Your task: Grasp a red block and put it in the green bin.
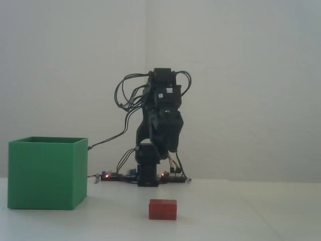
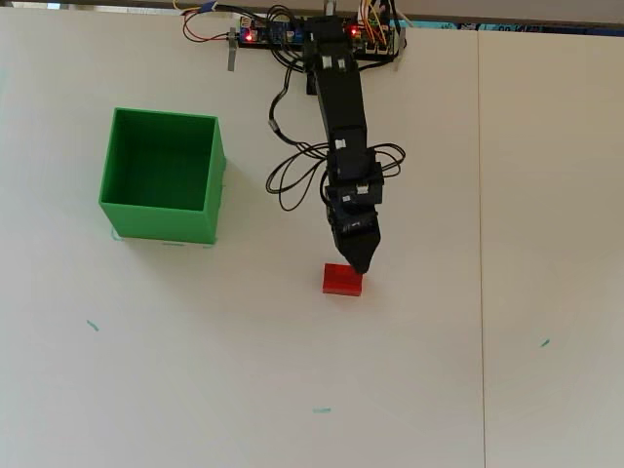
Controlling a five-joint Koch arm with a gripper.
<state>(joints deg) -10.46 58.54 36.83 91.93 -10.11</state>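
- resting on the desk [image 2: 439,341], the red block [image 2: 342,280] is seen right of the green bin [image 2: 161,226], overhead.
- fingers [image 2: 360,263] are poised above it; their opening cannot be told.
- judged light and rigid, it is best pinched across its short sides.

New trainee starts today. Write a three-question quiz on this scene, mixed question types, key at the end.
1. True or false: the red block lies inside the green bin.
2. In the overhead view, the tool tip is: A) over the bin, B) at the block's upper edge, C) beside the base.
3. Fill in: in the fixed view, the tool hangs ___ the block, not touching it.

Key: 1 false; 2 B; 3 above.
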